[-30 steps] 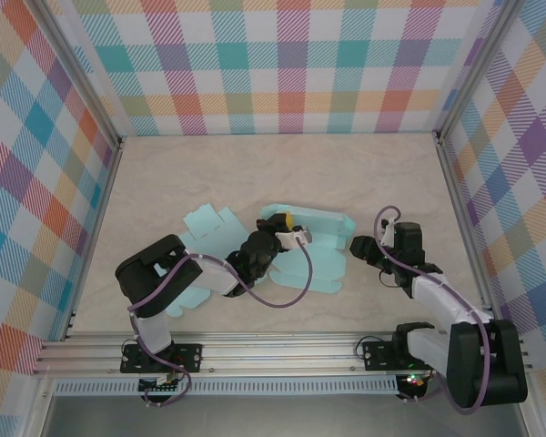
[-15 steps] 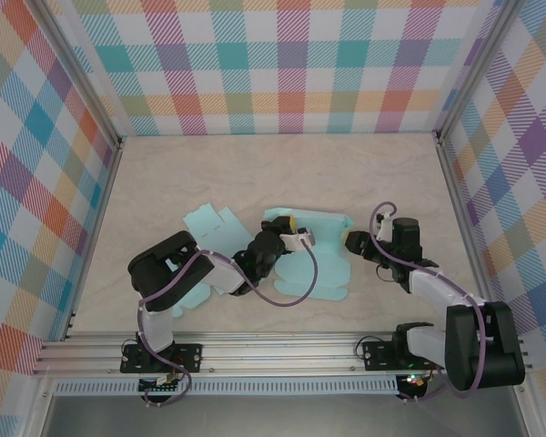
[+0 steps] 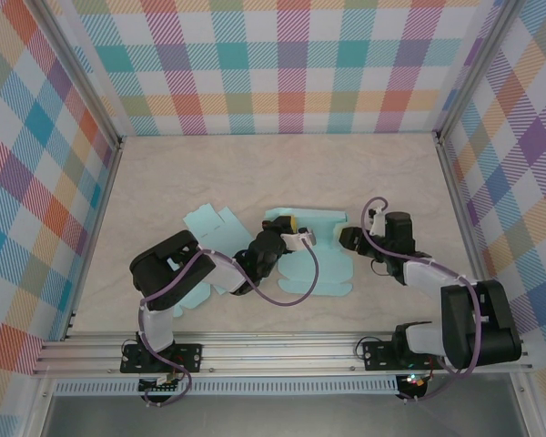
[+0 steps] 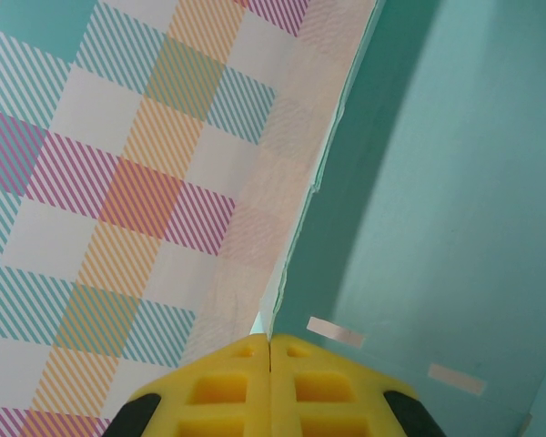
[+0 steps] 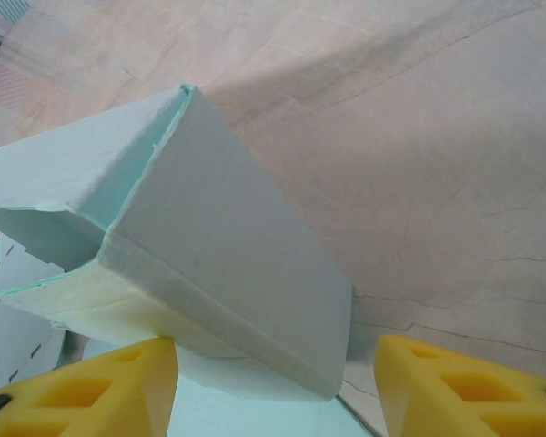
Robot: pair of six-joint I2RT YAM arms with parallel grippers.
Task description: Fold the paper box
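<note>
The teal paper box (image 3: 320,271) lies partly folded in the middle of the table, its back wall raised. My left gripper (image 3: 290,226) is at that wall's left part. In the left wrist view its yellow pads (image 4: 227,387) are shut on the thin edge of the paper box (image 4: 455,182). My right gripper (image 3: 347,239) is at the box's right end. In the right wrist view it (image 5: 273,387) stands open around a folded flap (image 5: 227,264). The left pad (image 5: 82,391) touches the flap's underside; the right pad (image 5: 473,391) is apart from it.
Flat teal panels (image 3: 209,223) lie left of the box, partly under the left arm. Plaid walls (image 3: 282,64) enclose the table on three sides, and a metal rail (image 3: 282,350) runs along the front. Bare tabletop (image 3: 255,168) lies behind the box.
The right gripper has moved left to the box's right end. The left gripper shifted slightly right with the wall, then held still.
</note>
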